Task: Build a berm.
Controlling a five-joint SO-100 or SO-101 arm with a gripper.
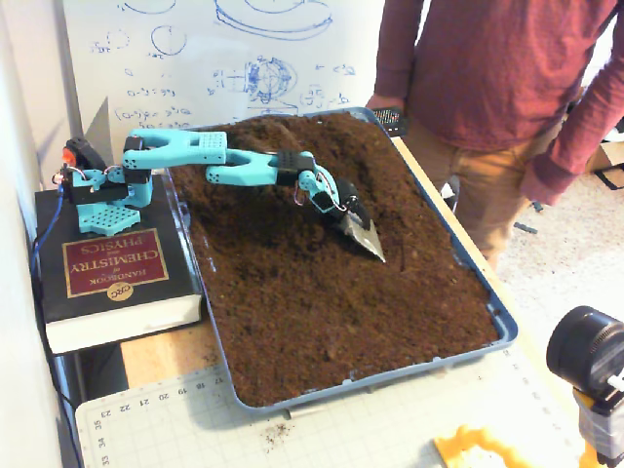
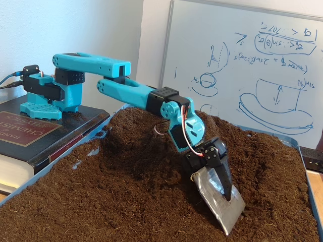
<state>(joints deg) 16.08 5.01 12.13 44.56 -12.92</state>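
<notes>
The berm (image 1: 283, 146) rises along the tray's (image 1: 487, 292) far end, behind the gripper (image 1: 363, 234). The gripper, clamped on a metal blade (image 2: 222, 204), angles down above flatter soil, blade edge pointing away from the mound.

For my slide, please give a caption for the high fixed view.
Blue arm's claw holds a metal blade above tray soil.
</notes>
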